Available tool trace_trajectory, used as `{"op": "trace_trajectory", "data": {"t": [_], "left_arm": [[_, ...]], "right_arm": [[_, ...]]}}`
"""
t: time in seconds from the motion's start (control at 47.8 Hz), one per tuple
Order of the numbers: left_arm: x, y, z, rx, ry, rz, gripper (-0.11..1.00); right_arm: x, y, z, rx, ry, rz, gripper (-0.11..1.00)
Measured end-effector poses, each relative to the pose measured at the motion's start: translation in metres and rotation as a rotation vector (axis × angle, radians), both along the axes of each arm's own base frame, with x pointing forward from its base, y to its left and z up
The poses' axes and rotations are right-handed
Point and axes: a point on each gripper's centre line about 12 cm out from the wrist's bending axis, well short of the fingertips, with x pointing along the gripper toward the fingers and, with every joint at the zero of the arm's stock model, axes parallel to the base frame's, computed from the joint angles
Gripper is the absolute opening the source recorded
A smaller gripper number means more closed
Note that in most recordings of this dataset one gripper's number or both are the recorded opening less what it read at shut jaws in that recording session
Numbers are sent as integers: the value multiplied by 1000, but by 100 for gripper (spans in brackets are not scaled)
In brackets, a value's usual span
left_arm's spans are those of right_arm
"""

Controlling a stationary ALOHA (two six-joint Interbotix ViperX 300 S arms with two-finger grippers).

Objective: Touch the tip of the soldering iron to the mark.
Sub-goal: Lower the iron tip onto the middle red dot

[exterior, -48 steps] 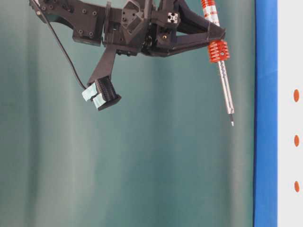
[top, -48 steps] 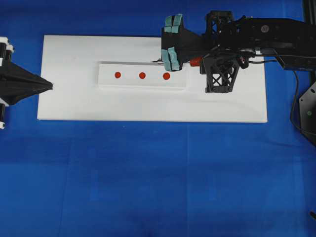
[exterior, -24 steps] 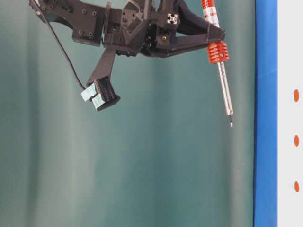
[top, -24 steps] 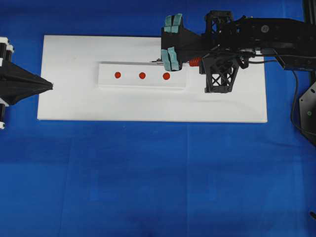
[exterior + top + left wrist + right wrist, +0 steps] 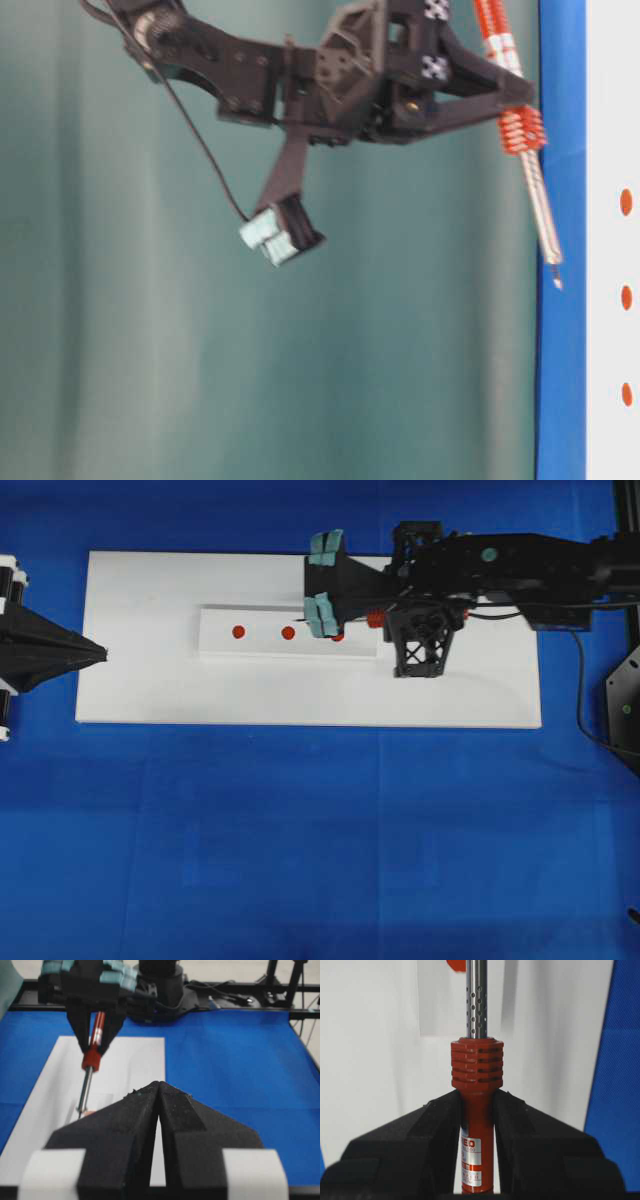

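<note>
Left wrist view: right gripper (image 5: 477, 1110) clamped on soldering iron (image 5: 476, 1070); left gripper (image 5: 158, 1091) closed, lower centre, holding nothing.

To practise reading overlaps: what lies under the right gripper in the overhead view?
Under the right gripper lies the white strip. Two red marks show; the third is mostly covered.

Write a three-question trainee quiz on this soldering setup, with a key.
1. True or false: the right end effector is shut on the soldering iron.
2. How many red marks can be counted on the white strip in the table-level view?
3. The left end effector is: A) shut, holding nothing; B) gripping the cord; C) wide open.

Key: 1 true; 2 three; 3 A.
</note>
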Motion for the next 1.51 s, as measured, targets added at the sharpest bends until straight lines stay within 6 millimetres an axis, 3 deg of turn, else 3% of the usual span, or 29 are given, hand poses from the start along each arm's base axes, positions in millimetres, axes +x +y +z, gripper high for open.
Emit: {"op": "trace_trajectory", "data": {"t": [0.502, 1.506], "left_arm": [[0, 0, 0, -1, 0, 2, 0], [0, 0, -2, 3, 6, 2, 0]], "right_arm": [[13, -2, -30, 10, 60, 6, 6], [15, -2, -33, 12, 65, 8, 6]]}}
